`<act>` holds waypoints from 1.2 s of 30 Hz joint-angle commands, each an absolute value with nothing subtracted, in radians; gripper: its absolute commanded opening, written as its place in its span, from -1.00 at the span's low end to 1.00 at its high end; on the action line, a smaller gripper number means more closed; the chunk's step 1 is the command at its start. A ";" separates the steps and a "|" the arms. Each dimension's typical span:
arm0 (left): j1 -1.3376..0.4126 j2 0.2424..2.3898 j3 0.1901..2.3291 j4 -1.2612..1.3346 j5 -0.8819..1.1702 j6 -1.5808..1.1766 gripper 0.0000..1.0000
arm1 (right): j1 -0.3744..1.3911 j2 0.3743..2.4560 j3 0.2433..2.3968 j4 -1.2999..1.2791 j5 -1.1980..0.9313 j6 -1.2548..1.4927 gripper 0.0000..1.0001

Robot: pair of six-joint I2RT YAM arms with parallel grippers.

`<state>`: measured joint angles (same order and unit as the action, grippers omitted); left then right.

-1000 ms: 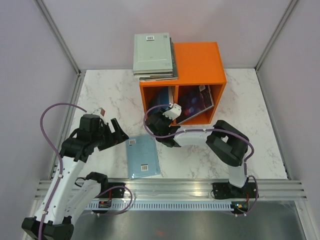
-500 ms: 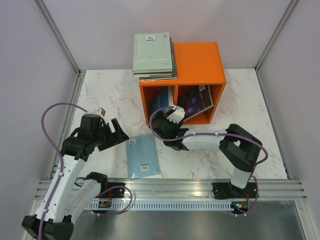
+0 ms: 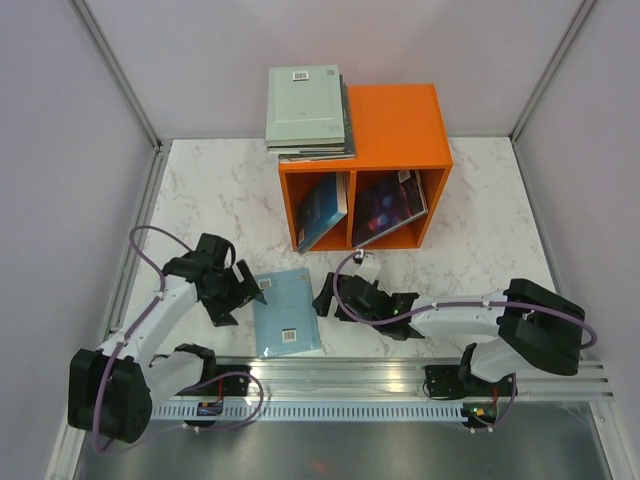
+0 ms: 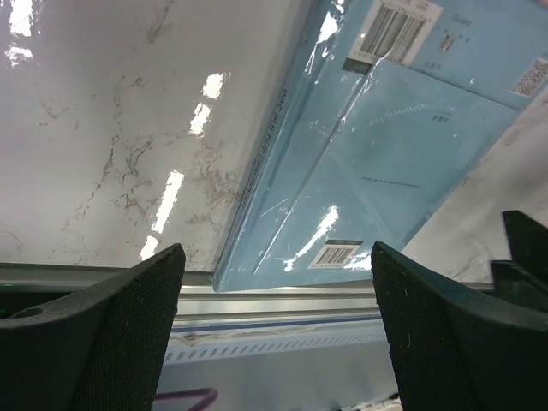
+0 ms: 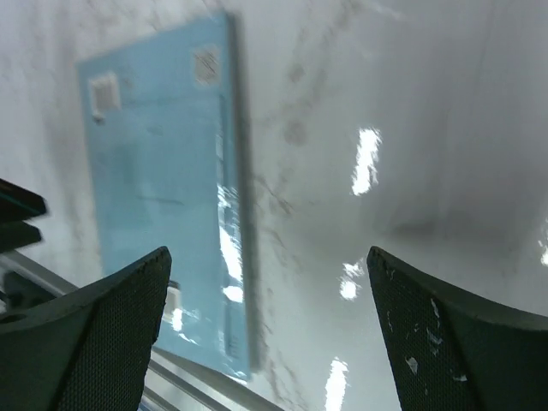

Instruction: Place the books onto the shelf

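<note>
My left pincer (image 3: 246, 290) is spread wide and holds nothing. It sits low over the table (image 3: 215, 195), its fingers aimed at the left long edge of the light blue book (image 3: 286, 311). I cannot tell whether it touches that edge. My right pincer (image 3: 323, 300) is also wide open and empty, low on the other side, just beside the book's right edge about midway along it. The book lies flat between the two, cover up, with one barcode sticker at its far end and another near its front end. Its front end reaches the metal rail (image 3: 400, 372) along the table's near side.

Farther back stands the orange shelf (image 3: 396, 120). A teal book (image 3: 320, 208) leans in its left cubby and a dark blue-purple book (image 3: 388, 208) leans in its right cubby. On the shelf's top, at the left, lies a stack of books (image 3: 305, 105) with a pale grey-green cover uppermost, overhanging the left edge.
</note>
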<state>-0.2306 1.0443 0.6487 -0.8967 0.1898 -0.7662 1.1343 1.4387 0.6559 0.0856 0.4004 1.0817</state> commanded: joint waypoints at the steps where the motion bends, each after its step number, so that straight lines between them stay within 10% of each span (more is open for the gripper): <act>1: -0.232 1.077 0.626 -0.799 0.201 -0.841 0.82 | 1.132 1.430 0.540 0.243 0.224 1.149 0.96; 36: -0.250 1.224 0.316 -0.153 0.471 -0.877 0.63 | 1.207 2.167 0.454 1.591 -0.095 1.517 0.47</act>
